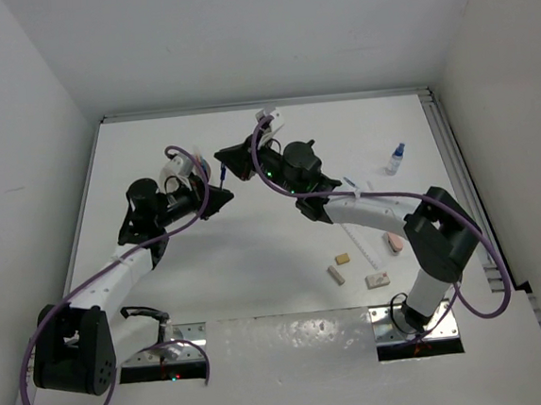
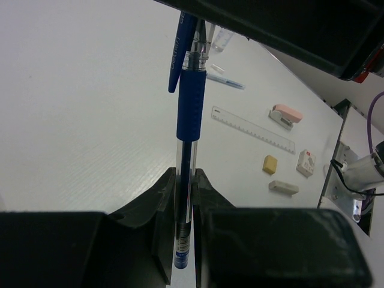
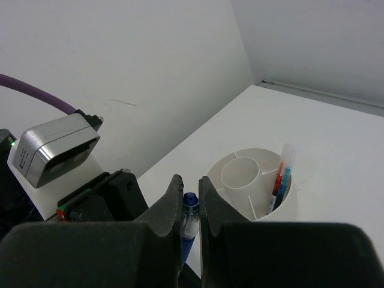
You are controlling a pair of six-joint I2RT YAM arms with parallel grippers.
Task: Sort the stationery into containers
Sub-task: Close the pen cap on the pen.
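Left claw (image 2: 184,180) clenched on blue pen (image 2: 191,102), low on clear barrel; right claw (image 3: 191,187) pinching same pen at opposite end, mid-air beside white tub (image 3: 283,207). Handover judged under way: release one grip only once other is firm, then lower pen upright into free compartment, clear of red pen (image 3: 278,180).

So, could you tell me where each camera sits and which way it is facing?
Top external: fixed above and behind, looking down on the table; both arms show whole.
Left wrist: rides that wrist, looking past the left claw towards the ruler and erasers.
Right wrist: rides that wrist, looking past the right claw towards the white tub.
Shared: both wrist views show the blue pen that both claws grip.
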